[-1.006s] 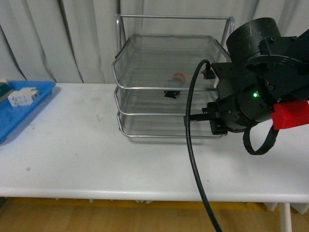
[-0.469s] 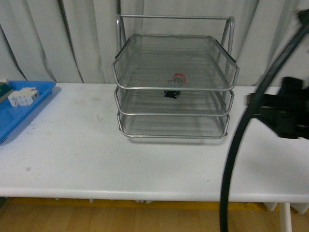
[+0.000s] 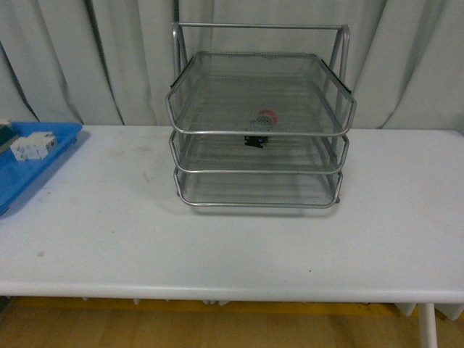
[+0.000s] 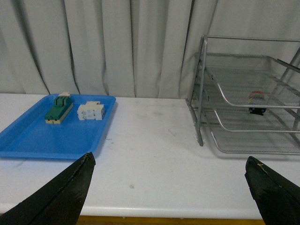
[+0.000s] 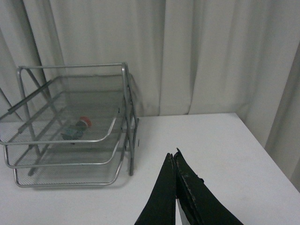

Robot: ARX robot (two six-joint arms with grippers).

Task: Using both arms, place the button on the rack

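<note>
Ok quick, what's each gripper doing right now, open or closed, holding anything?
Left gripper: open wide, holding nothing.
Right gripper: shut, fingertips together, nothing between them.

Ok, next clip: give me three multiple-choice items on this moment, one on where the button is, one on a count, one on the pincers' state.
1. Where is the button?
A. on the blue tray
B. in the rack's middle tier
C. on the bare table

2. How many blocks lie on the blue tray?
A. two
B. four
C. none

3. How do the two pincers stand?
A. both shut
B. left shut, right open
C. left open, right shut

Key:
1 B: the button, red cap showing, rests on the middle tier's mesh in the rack.
2 A: a green block and a white block lie on the blue tray.
3 C: the left pincer has its fingers spread wide apart and holds nothing, while the right pincer has its fingers pressed together.
</note>
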